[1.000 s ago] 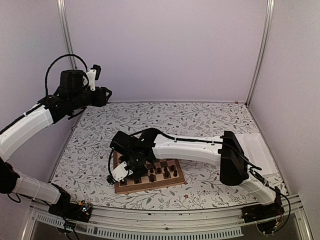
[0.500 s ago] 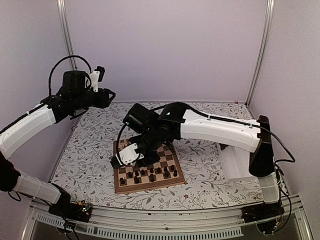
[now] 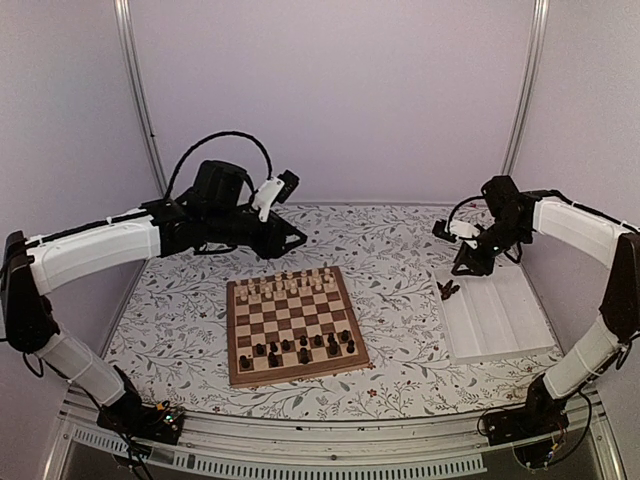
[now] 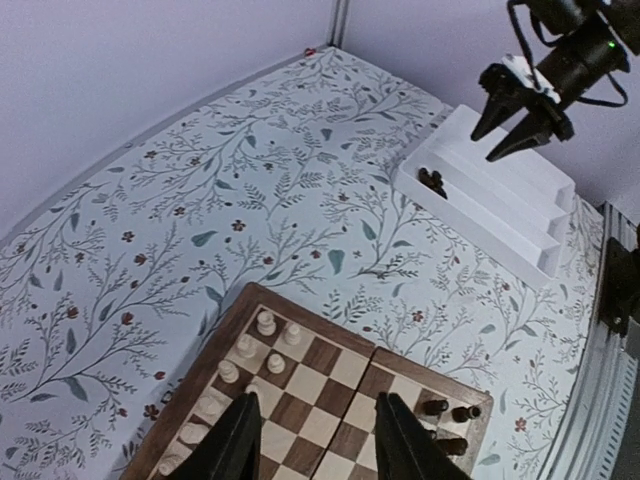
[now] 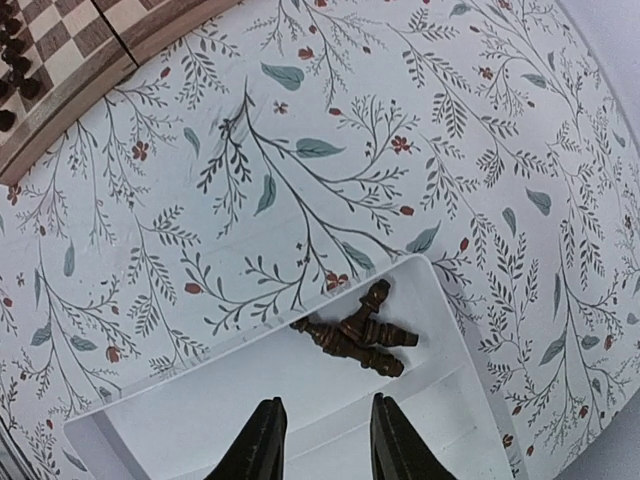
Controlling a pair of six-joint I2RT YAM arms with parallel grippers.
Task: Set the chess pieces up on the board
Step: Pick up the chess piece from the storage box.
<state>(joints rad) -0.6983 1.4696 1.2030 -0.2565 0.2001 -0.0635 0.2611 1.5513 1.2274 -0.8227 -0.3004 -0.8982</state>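
Observation:
The chessboard (image 3: pixel 293 323) lies at the table's front centre. Several dark chess pieces (image 3: pixel 303 347) stand along its near rows and pale ones along its far rows. A small heap of dark pieces (image 5: pixel 357 333) lies in the far-left corner of the white tray (image 3: pixel 500 318); the heap also shows in the top view (image 3: pixel 447 290). My right gripper (image 5: pixel 318 440) is open and empty, hovering above the tray just short of the heap. My left gripper (image 4: pixel 312 440) is open and empty, held high over the board's middle.
The table has a floral cloth (image 3: pixel 390 240). Pale chessmen (image 4: pixel 262 335) fill the board's far rows. White walls and metal posts enclose the back and sides. The tray's steps (image 4: pixel 500 210) run along the right side.
My right arm has swung from over the board's left side across to the tray at the right. My left arm has moved from the far left corner inward over the board.

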